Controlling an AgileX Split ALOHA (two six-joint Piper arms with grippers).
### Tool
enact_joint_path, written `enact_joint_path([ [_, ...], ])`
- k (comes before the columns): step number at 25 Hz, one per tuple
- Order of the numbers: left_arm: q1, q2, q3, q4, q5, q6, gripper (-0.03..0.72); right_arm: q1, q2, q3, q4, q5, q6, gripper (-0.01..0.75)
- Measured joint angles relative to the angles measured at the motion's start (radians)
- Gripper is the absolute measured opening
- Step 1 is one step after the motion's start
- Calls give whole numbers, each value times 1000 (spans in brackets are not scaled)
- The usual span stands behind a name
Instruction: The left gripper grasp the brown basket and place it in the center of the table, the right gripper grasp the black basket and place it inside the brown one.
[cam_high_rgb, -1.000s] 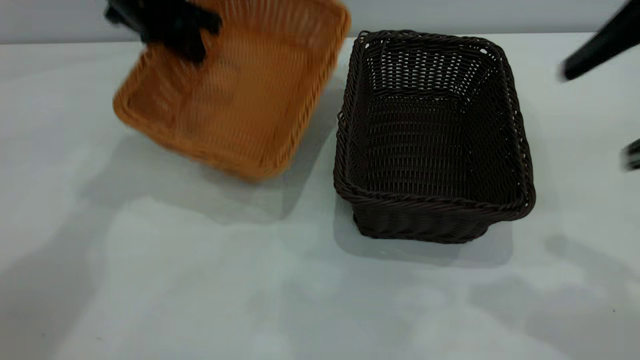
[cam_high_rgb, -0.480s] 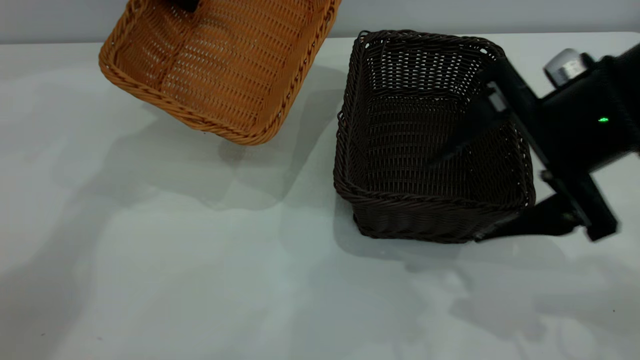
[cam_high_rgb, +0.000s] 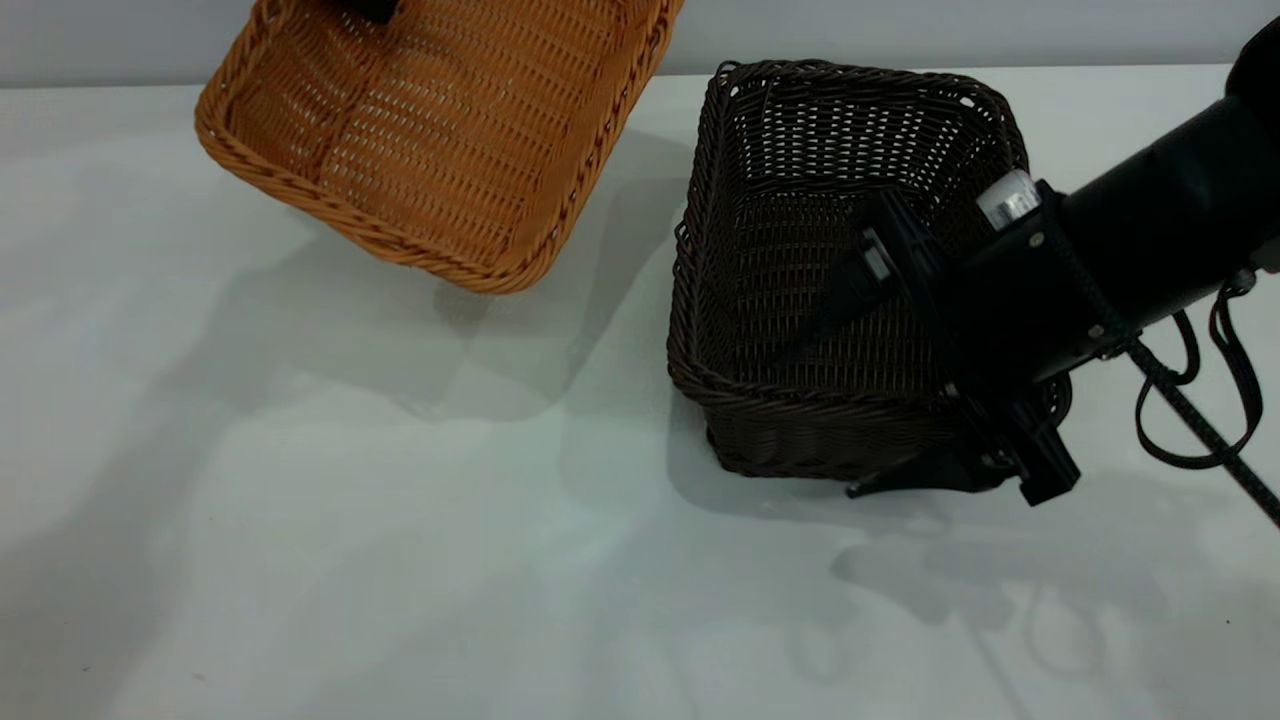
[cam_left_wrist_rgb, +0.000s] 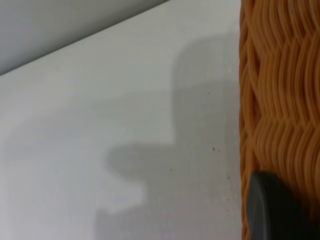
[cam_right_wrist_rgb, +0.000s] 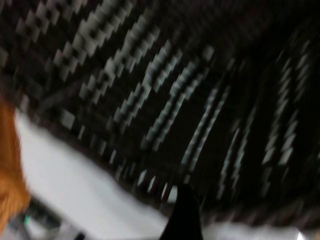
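The brown basket (cam_high_rgb: 440, 140) hangs tilted in the air above the table (cam_high_rgb: 350, 550) at the far left. My left gripper (cam_high_rgb: 365, 8) grips its far rim, mostly cut off by the frame's top. The left wrist view shows one dark finger (cam_left_wrist_rgb: 272, 207) against the orange weave (cam_left_wrist_rgb: 280, 100). The black basket (cam_high_rgb: 800, 150) stands on the table right of centre. My right gripper (cam_high_rgb: 825, 420) is open across its near wall by the right corner, one finger inside and one outside. The right wrist view shows dark weave (cam_right_wrist_rgb: 175, 90) and one finger (cam_right_wrist_rgb: 184, 215).
The right arm's black cable loop (cam_high_rgb: 1200, 400) hangs to the right of the black basket. A pale wall runs behind the table's far edge. Bare tabletop lies in front of both baskets.
The brown basket rose and swung toward the far left, then held still. The right arm came in from the right and moved its open gripper over the black basket's near right corner.
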Motion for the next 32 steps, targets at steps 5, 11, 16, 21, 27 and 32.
enact_joint_path([
  [5, 0, 0, 0, 0, 4, 46, 83, 0, 9, 0, 6, -141, -30, 575],
  [11, 0, 0, 0, 1, 31, 57, 83, -72, 9, 0, 23, -174, -129, 332],
  [16, 3, -21, 0, 12, 81, 58, 83, -255, 9, -1, 29, -135, -234, 97],
  [21, 1, -69, 0, 9, 174, 114, 83, -501, -8, -22, -40, -12, -446, 80],
  [27, -55, -62, 0, -25, 362, 403, 83, -747, -110, -106, -181, 163, -475, 79],
  [32, -164, -21, 0, -61, 370, 737, 83, -838, -158, -162, -333, 244, -451, 79],
])
